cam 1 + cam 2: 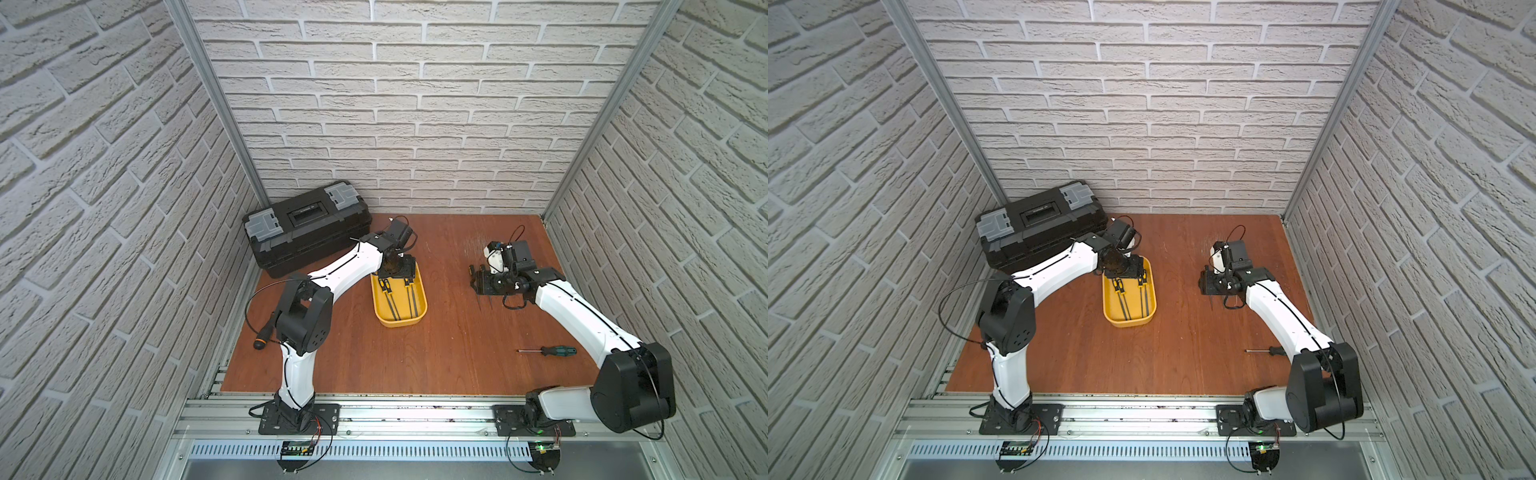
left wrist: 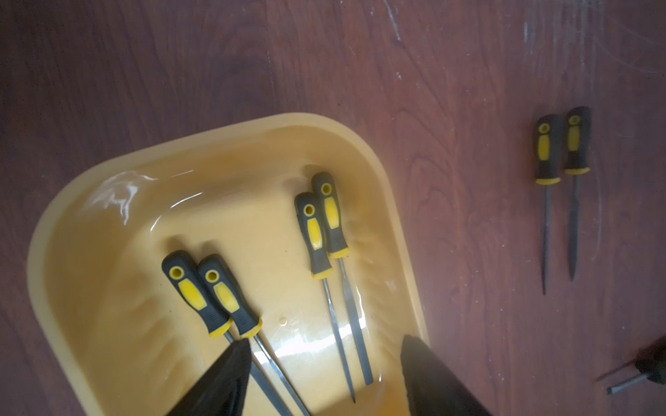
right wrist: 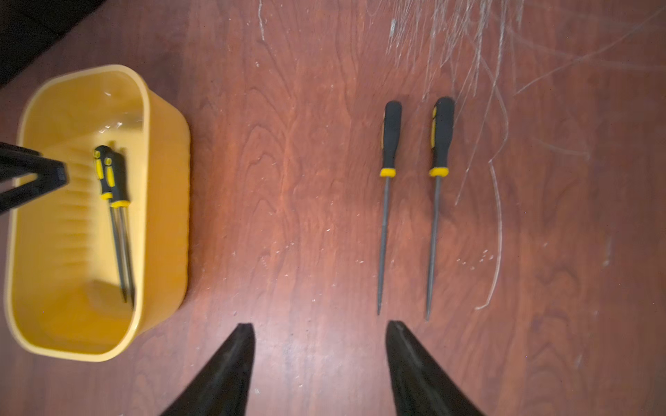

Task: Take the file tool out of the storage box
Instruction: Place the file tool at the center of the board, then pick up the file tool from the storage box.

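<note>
The left pincer (image 2: 326, 356) hangs over the box (image 2: 288, 120), fingers apart, nothing between them. The step in hand looks like picking the next file. Four files (image 2: 313, 234) lie on the box floor below it in two pairs: one pair (image 2: 196, 291) with shafts passing under one finger, the other pair (image 2: 331, 219) with shafts running into the gap between the fingers.

Within each pair the handles touch, so a careless close would likely take two at once or pinch neither. Better, I think, to choose an outer file, turn the fingers across its handle and come down on the thick rubbery part, not the thin steel shaft, which could slip or roll. The second pair lies close to the box wall, so the finger on that side needs room; a knock could shift the box, which looks light. Then lift straight up until the tip is over the rim.

The right pincer (image 3: 319, 329) is likewise apart and empty, over bare table (image 3: 288, 180). Two files (image 3: 391, 137) lie side by side just ahead of its fingertips, apart from each other, outside the box — a fair place for the next.

The box holds those four files and nothing else that shows. The toolbox (image 1: 307, 226), behind the left pincer, has its lid down; its contents are hidden.
</note>
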Controlling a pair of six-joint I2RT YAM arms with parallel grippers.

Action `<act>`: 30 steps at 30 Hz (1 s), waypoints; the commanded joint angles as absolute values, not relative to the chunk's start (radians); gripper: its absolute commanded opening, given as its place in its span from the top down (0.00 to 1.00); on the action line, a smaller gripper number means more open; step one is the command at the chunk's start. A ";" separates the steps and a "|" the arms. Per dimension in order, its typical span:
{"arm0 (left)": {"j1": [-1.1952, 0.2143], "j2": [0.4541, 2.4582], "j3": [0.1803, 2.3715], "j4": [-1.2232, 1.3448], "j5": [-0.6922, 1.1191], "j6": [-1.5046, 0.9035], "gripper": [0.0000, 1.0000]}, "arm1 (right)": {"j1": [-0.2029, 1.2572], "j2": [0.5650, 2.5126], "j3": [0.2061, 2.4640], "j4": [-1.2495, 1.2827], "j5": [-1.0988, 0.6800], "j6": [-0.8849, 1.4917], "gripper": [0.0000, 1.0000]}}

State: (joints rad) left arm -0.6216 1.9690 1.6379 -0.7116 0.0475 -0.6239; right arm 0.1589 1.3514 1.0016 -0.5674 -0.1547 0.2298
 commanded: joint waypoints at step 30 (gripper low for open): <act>-0.634 2.278 1.958 -0.898 -0.074 -0.616 0.47 | 0.168 1.202 0.966 -0.518 -0.327 0.235 0.00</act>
State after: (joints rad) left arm -0.6250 2.2520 1.9308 -0.8612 -0.0639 -0.6270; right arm 0.1619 1.2125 0.9581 -0.5346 -0.3290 0.2470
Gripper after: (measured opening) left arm 0.538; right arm 0.998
